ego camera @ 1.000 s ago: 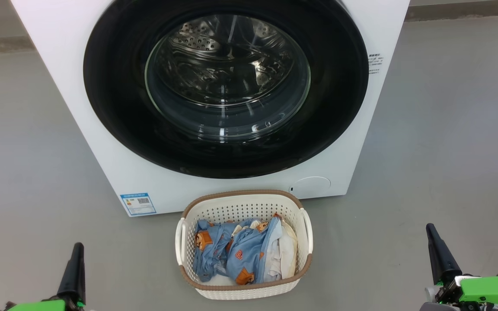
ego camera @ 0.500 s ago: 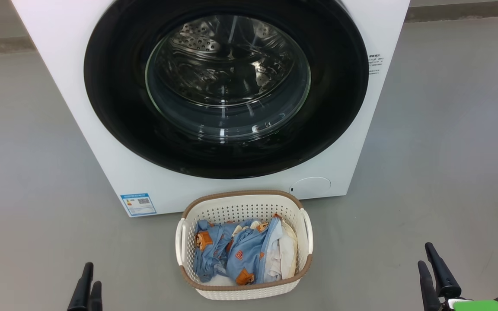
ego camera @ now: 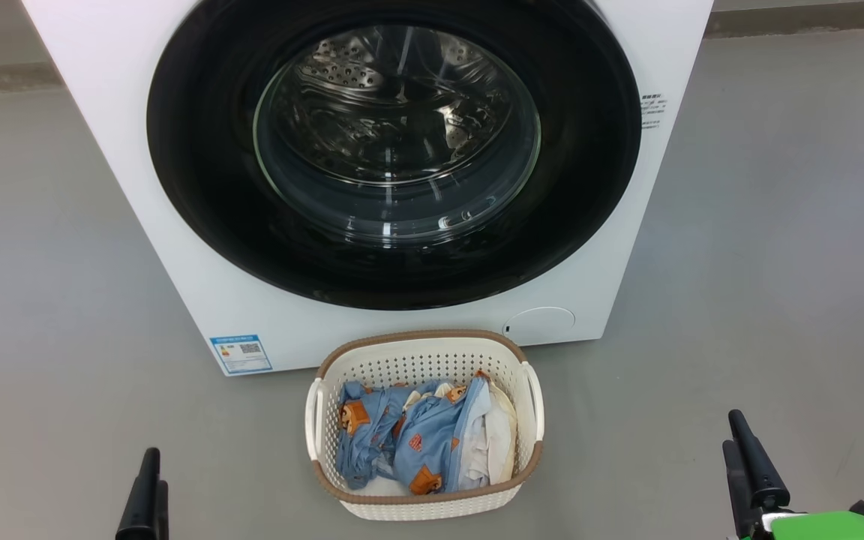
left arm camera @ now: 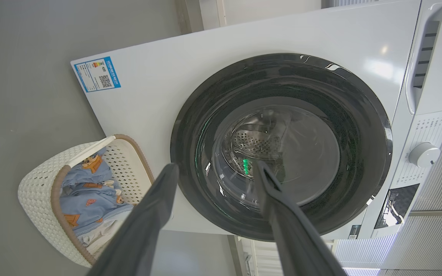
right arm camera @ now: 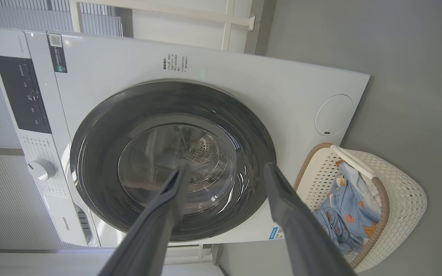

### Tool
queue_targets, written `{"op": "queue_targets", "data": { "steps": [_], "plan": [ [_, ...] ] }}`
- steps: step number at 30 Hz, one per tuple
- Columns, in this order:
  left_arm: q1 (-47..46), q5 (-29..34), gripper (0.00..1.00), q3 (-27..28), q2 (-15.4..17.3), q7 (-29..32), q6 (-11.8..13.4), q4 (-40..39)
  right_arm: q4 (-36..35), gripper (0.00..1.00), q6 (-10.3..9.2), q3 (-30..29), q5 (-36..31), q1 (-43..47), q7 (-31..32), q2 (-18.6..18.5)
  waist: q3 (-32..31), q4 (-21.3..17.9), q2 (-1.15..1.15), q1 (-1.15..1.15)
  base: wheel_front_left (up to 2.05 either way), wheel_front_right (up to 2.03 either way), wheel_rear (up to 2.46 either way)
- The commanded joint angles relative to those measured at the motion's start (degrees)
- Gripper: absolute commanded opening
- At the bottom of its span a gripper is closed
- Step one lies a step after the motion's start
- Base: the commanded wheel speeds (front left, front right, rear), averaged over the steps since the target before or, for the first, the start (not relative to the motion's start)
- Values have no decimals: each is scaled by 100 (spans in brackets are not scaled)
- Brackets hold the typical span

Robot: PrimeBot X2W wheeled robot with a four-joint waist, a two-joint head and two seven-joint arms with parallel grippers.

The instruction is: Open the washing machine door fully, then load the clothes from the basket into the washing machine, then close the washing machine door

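Left wrist view adds the control knob [left arm camera: 424,154]; left claw [left arm camera: 214,165] and right claw [right arm camera: 225,167] gape wide, empty

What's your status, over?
Left gripper, right gripper open, empty. Round black-ringed glass washing machine door shut. Blue-and-orange clothes in cream perforated basket before it. Nothing in the way.

The washing machine door [ego camera: 394,150] is glossy black around clear glass; the basket [ego camera: 424,335] perforated plastic, the clothes [ego camera: 417,439] cloth.

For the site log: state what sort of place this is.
Probably a laundry area or appliance test room: a white front-loading washing machine stands on a bare grey floor, with a basket of clothes in front of it.
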Motion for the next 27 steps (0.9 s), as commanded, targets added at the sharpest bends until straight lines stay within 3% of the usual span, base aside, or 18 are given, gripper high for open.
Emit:
{"op": "queue_targets", "data": {
  "steps": [1, 27],
  "plan": [
    [-95, 151, 100, 3, 137, -63, -5, -181, -212, 100, -2, 92, -157, -18, -55, -39, 0, 2, 0, -1, 0, 0, 0],
    [-10, 2324, 100, -174, 382, -485, -10, -457, -693, 100, -3, 432, -2354, 126, -474, -59, 2, 20, 0, -1, 0, 0, 0]
  ]
}}
